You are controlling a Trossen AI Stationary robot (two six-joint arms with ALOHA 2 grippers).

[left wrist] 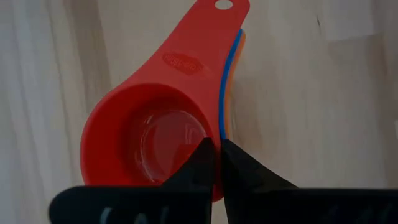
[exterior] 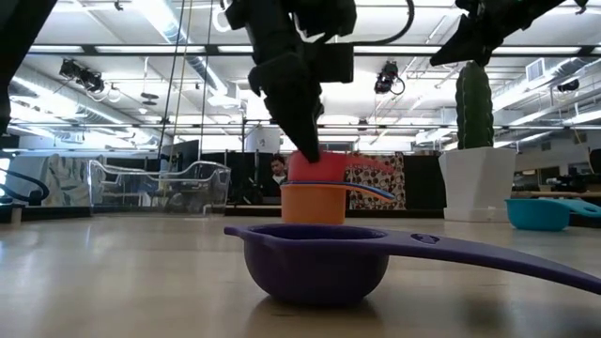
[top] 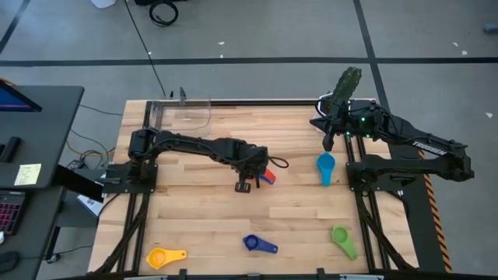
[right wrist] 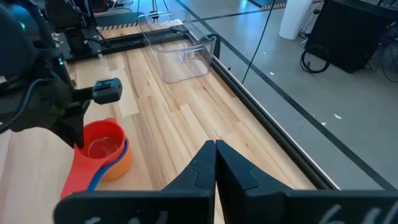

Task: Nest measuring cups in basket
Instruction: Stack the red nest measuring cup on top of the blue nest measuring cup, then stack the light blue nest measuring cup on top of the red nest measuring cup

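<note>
We are partway through: a stack of red cup over a blue one and an orange cup sits mid-table, and our left gripper has its fingers pinched onto the red cup's rim. The clear basket stands empty at the far left corner. Still loose are the light blue cup, green cup, dark blue cup and yellow cup. Our right gripper waits closed and empty by the cactus pot.
</note>
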